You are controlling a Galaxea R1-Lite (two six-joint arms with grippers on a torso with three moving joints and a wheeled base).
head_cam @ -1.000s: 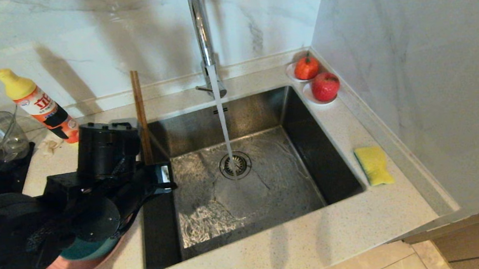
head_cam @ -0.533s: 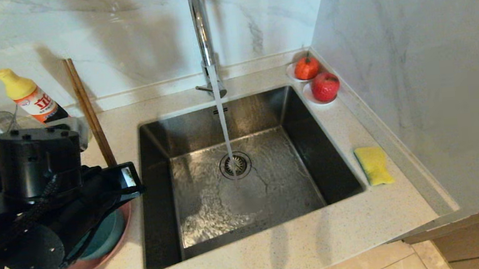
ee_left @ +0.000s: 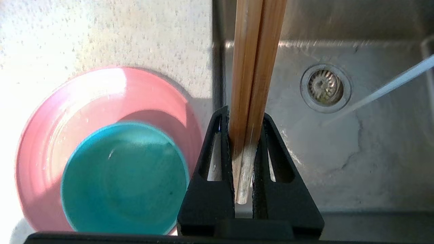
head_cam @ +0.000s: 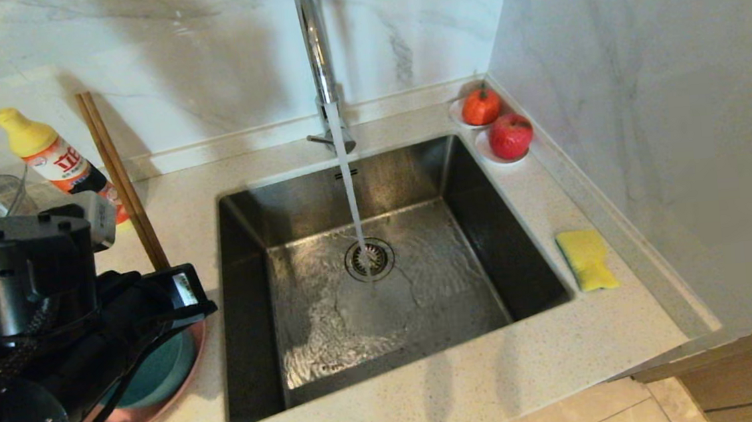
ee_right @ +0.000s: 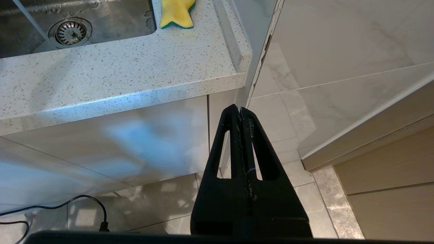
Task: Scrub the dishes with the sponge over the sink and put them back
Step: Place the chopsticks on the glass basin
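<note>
Head view: left gripper (head_cam: 177, 290) over the counter's left edge, above the pink plate (head_cam: 191, 376) and teal bowl (head_cam: 160, 369); chopsticks (head_cam: 115, 174) rise from it, leaning toward the wall; sponge (head_cam: 586, 259) lies right of the sink (head_cam: 249, 301); faucet (head_cam: 317, 54) runs.

Left wrist view: jaws nearly shut, clamping both chopsticks (ee_left: 252, 78) near one end; bowl (ee_left: 123, 178) sits inside plate (ee_left: 67, 112).

Right wrist view: right gripper (ee_right: 240, 117) fully shut, empty, parked in front of the counter.

Judgement: lower the sticks flat across the bowl before releasing; a tilted drop risks rolling.
</note>
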